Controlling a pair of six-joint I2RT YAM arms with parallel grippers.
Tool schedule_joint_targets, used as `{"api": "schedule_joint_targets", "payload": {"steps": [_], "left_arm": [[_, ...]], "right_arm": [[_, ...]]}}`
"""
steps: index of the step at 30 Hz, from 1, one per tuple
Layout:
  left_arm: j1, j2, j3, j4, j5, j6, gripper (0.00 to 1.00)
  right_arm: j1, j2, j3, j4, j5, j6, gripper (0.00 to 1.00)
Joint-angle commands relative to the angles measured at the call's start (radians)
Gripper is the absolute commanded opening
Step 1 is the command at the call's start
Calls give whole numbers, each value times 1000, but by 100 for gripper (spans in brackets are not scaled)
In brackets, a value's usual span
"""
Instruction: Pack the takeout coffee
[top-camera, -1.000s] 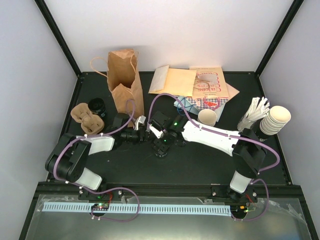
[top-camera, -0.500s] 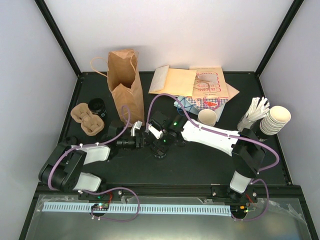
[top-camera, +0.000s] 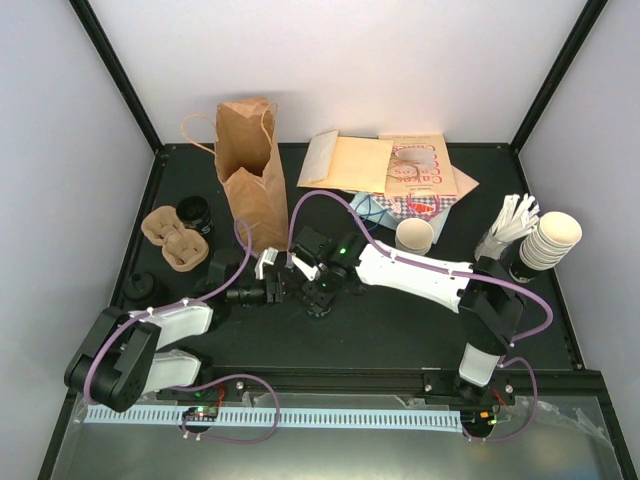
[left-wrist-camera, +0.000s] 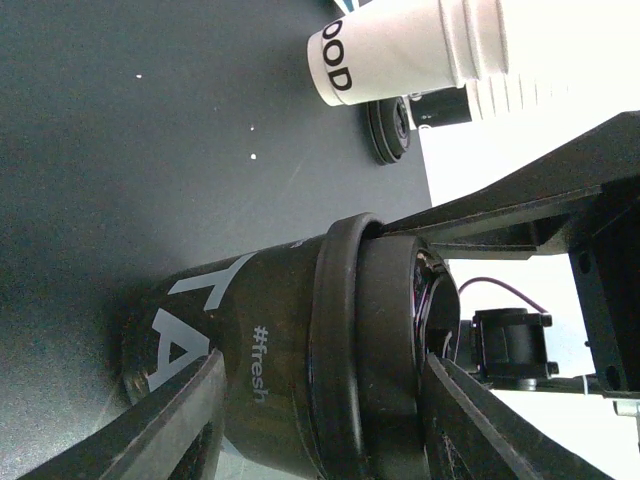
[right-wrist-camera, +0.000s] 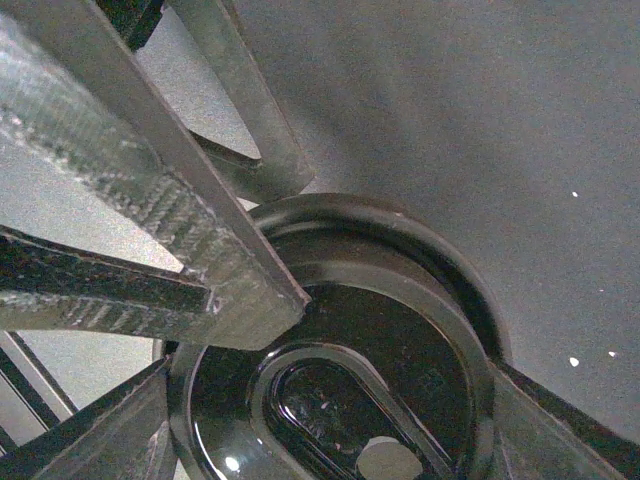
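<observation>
A black cup (top-camera: 318, 297) printed "#fresh" (left-wrist-camera: 262, 345), capped with a black lid (right-wrist-camera: 400, 330), sits mid-table between both grippers. My left gripper (top-camera: 283, 287) reaches in from the left, its jaws (left-wrist-camera: 322, 385) closed over the cup, with one finger (right-wrist-camera: 240, 270) lying across the lid's top. From above, my right gripper (top-camera: 320, 283) comes down and its jaws (right-wrist-camera: 330, 425) clamp the lid's rim on both sides. A cream-white paper cup (top-camera: 414, 235) (left-wrist-camera: 385, 55) stands lidless and untouched behind my right arm.
A brown paper bag (top-camera: 250, 170) stands at the back left. Left of it is a pulp cup carrier (top-camera: 172, 243) and another black cup (top-camera: 195, 214). Envelopes and printed papers (top-camera: 390, 165) lie at the back. Stacked cream cups (top-camera: 550, 240) and white sticks (top-camera: 510, 222) are at the right.
My left arm has swung lower and leftward, and its gripper has slid slightly left while its jaws narrowed on the cup. The right gripper has shifted a little left with it.
</observation>
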Motion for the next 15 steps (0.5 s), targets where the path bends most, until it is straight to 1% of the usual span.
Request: {"api": "schedule_joint_targets", "payload": {"steps": [1,7,12,14,15], "left_arm": [[11,-2,-6,-35,-30,18,53],[14,81,-3,-22,-32,12,47],[15,108,-16,-3,-42,-11,44],[21,115,-41,67,-28,-49,44],[24,120,-55,119,-11,-75,47]], "right_arm": [[23,133,-111,-121,-41,25,75],[23,121,-114,-110,-72,21,75],[22,118,-112,-106,-86,17,75],[23,117,-111,-104,-93,17,75],[22,116,-111,-102,-95,17,75]]}}
